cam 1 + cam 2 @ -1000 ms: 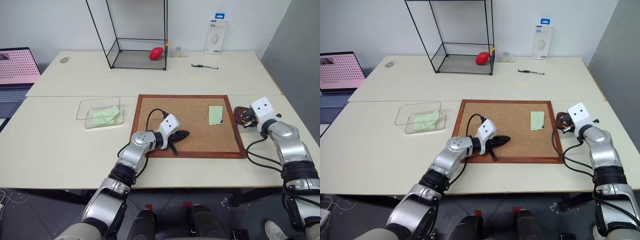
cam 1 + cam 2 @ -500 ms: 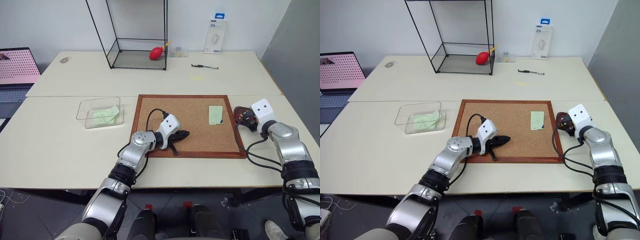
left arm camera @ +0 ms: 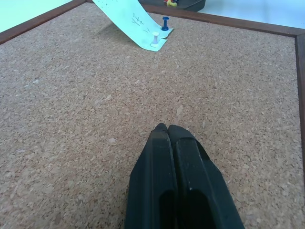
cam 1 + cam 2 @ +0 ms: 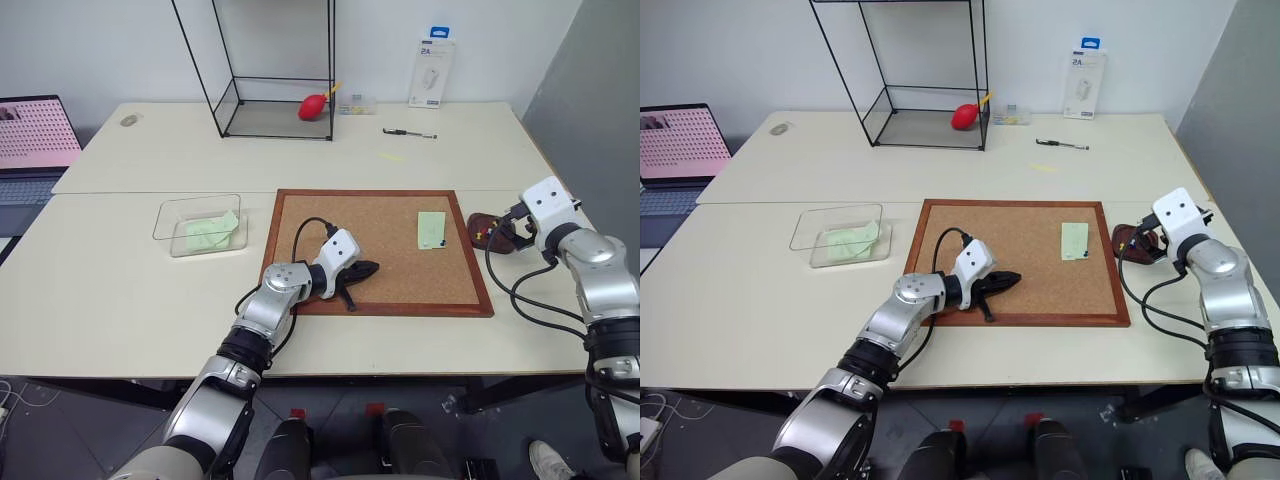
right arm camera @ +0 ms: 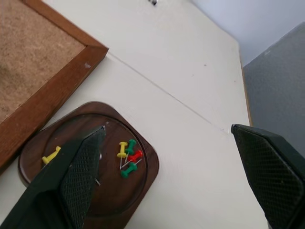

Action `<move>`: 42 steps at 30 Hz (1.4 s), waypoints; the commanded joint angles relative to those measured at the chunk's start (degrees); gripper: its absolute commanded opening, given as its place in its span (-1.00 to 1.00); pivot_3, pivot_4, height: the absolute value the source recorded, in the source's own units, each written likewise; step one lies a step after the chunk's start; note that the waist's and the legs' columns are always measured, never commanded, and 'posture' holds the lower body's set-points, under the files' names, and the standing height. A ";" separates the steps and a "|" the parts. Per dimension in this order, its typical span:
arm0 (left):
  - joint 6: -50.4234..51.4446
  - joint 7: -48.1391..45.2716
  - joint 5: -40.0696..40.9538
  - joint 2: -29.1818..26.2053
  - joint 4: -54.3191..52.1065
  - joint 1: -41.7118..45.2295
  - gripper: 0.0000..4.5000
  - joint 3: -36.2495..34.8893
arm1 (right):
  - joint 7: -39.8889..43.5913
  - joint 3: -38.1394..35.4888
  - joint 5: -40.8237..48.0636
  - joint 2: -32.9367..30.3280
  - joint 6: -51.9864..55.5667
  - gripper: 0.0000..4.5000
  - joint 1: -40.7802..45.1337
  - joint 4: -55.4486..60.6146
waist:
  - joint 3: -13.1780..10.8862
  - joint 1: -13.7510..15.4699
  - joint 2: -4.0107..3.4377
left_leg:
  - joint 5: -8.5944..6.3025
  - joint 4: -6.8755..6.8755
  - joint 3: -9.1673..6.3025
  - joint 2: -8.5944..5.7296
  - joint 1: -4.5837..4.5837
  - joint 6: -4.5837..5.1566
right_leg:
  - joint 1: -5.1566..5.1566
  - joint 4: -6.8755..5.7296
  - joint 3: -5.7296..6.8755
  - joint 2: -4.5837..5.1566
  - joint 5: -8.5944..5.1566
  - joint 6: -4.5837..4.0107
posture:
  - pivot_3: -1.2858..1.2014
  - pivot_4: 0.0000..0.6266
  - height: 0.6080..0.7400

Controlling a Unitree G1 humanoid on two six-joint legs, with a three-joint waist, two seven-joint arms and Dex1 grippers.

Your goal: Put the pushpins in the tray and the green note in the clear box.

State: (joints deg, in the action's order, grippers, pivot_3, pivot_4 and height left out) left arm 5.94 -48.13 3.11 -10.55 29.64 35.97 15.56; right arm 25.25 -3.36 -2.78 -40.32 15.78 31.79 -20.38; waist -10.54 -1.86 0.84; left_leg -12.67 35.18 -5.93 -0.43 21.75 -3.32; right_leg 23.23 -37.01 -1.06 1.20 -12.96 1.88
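Green note [image 4: 431, 229]: handwritten marks unreadable, pinned near corkboard [image 4: 390, 290] right edge by white and blue pushpins [image 3: 165, 23]. Left tool [image 3: 167, 130] clenched empty on cork. Right tool [image 5: 167, 143] released above tray [image 5: 112, 191] at surface's right edge.

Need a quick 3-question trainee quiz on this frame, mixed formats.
1. True or false: the left claw is shut, over the corkboard.
2. Where do loose pushpins lie? A) clear box B) tray C) wire-frame cube
3. Fill in: the green note on the corkboard has a white pin and a ____ pin at one end.

Key:
1. True.
2. B, the tray, seen between the open right claw's fingers. The clear box holds green paper.
3. Blue.
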 commanded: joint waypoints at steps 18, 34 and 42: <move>0.79 -0.37 -3.04 -0.21 2.35 -1.69 -1.00 2.11 | 1.24 -0.99 10.15 14.40 6.72 1.00 -7.82 13.65 | 0.06 0.00 -0.04 | 0.00 0.02 -0.07 0.00 0.00 0.00 | -0.03 0.01 0.07 -0.01 0.00 0.01 | 0.03 -0.52 1.00; 0.57 -0.46 -3.33 -0.55 2.23 -1.88 -1.00 2.11 | -0.23 -1.23 9.85 15.81 4.06 -0.38 -5.14 7.54 | 0.07 -0.01 -0.05 | 0.00 0.02 -0.08 0.01 -0.01 0.00 | -0.03 0.01 0.08 -0.01 0.00 0.01 | 0.03 -0.52 1.00; 0.78 -0.54 -3.72 -0.77 2.13 -2.08 -1.00 2.40 | 0.36 -1.61 11.22 16.08 5.80 -0.99 -5.95 11.36 | 0.06 -0.01 -0.05 | 0.00 0.02 -0.08 0.01 0.01 0.00 | -0.03 0.01 0.07 -0.01 0.00 0.01 | 0.03 -0.52 1.00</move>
State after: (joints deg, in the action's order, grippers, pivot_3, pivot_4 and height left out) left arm 5.40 -48.15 1.85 -10.55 29.54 35.98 15.79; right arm 25.96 -3.13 7.73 -23.62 21.93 25.31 -12.92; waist -10.47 -1.87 0.80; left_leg -12.68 35.19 -6.00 -0.42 21.76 -3.32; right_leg 23.20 -37.00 -0.99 1.19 -12.95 1.89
